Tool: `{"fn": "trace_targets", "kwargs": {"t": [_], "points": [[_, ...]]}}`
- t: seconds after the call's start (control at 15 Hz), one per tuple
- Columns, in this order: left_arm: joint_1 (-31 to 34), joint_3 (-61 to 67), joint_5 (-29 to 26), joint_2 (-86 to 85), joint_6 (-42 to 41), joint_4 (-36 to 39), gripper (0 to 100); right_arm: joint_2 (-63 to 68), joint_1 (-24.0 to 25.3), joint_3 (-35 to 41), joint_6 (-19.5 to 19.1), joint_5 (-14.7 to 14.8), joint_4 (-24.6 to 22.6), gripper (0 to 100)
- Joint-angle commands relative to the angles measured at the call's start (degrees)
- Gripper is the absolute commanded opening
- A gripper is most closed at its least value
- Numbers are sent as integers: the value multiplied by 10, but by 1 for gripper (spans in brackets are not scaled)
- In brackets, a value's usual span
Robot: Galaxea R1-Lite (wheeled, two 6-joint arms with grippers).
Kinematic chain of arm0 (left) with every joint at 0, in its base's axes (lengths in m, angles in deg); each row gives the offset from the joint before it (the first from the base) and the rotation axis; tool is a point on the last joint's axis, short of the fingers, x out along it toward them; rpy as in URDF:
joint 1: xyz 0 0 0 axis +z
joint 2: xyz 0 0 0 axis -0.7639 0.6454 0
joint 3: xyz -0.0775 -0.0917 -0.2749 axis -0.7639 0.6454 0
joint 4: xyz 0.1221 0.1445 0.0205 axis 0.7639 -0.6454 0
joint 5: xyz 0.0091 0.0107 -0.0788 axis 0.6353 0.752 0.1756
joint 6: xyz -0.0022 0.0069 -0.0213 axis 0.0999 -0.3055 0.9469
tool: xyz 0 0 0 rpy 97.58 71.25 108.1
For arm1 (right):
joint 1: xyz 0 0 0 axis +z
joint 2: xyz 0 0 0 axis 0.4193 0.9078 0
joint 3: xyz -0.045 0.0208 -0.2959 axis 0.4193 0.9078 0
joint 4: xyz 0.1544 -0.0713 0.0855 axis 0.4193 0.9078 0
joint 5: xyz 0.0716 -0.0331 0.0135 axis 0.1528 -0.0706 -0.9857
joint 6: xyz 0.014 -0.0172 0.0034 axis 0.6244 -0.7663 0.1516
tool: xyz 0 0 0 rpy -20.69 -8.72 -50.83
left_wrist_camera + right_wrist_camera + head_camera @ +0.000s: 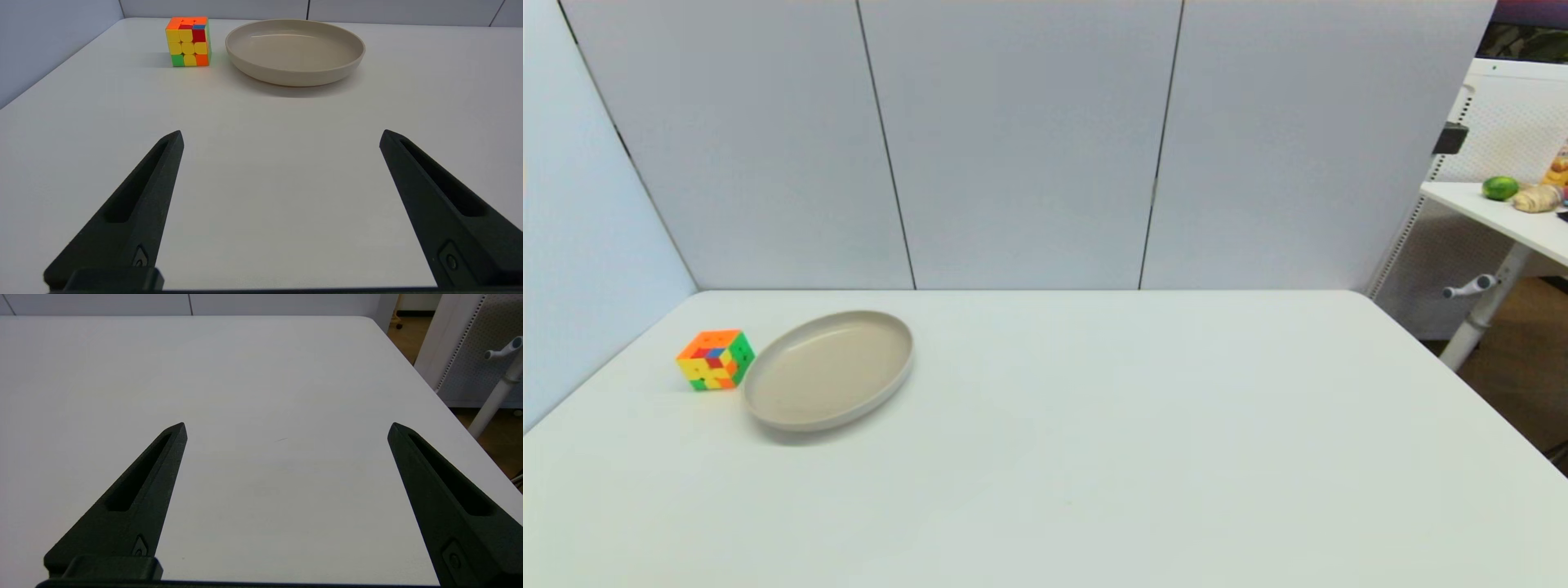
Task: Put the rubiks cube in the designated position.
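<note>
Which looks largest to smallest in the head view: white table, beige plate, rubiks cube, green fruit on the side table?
1. White table
2. Beige plate
3. Rubiks cube
4. Green fruit, though it sits much farther from the camera, so its real size is unsure.

Only the two grippers show, each from its own wrist camera. The left gripper (281, 136) has two long matte black fingers (135, 212) — broad at the base, tapering to a blunt point. Each finger carries a long sunken slot along its upper face and, nearer the base than that slot, a small raised tab with a round screw. The right gripper (287, 428) looks the same — black, wedge-shaped fingers (445, 498), slotted, each with a screw tab below the slot.
</note>
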Motion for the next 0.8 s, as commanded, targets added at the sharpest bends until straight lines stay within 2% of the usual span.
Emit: {"fn": "trace_targets", "kwargs": {"t": [0.07,0.8], "points": [[0,0,0,2,0,0,100,1,0,0,-6,-2,1,100],[0,0,0,2,0,0,100,1,0,0,-1,0,4,100]]}}
